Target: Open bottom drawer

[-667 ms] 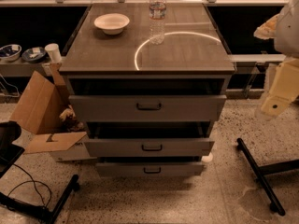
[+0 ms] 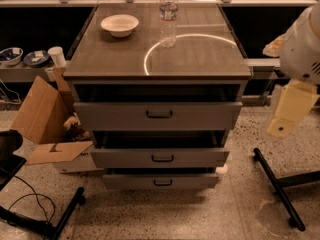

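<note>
The grey metal cabinet point(image 2: 158, 59) has three drawers, and each stands slightly out from the frame. The bottom drawer point(image 2: 125, 181) is the slimmest front, just above the floor, with a small black bar handle point(image 2: 163, 182). Little of its inside shows. The middle drawer point(image 2: 125, 158) and the tall top drawer point(image 2: 115, 116) sit above it. My gripper point(image 2: 289, 111) hangs on the cream arm at the right edge, well right of the cabinet, at the height of the top drawer and far from the bottom handle.
A white bowl point(image 2: 119, 24) and a water bottle point(image 2: 168, 16) stand on the cabinet top. An open cardboard box point(image 2: 42, 119) lies left of the drawers. Black stand legs cross the floor at the right point(image 2: 277, 189) and the left point(image 2: 60, 219).
My arm and gripper have shifted slightly down and to the left. The drawers and the things on the cabinet have not moved.
</note>
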{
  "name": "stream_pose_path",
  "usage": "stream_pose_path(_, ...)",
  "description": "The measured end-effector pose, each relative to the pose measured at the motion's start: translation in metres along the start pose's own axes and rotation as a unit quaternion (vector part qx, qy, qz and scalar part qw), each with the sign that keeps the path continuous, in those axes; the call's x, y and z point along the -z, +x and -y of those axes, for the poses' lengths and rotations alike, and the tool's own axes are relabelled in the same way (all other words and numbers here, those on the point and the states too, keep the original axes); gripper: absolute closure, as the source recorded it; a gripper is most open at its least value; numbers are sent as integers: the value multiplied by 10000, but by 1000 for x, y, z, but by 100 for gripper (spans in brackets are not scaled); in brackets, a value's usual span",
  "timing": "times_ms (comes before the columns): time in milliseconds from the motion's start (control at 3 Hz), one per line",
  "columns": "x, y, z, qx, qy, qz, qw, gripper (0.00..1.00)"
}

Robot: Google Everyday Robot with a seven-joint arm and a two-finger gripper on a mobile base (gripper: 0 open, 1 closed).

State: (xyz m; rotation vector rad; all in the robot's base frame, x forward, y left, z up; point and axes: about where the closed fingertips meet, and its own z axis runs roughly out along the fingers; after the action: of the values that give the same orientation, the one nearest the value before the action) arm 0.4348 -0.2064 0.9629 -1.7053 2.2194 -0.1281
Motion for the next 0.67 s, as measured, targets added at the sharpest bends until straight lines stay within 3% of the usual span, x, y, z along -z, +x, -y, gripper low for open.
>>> stream_pose_path(333,-37,-7,-25,-139,27,-40,9999,0)
stream_pose_path(667,-91,-25,-50,-166,324,-253,9990,0)
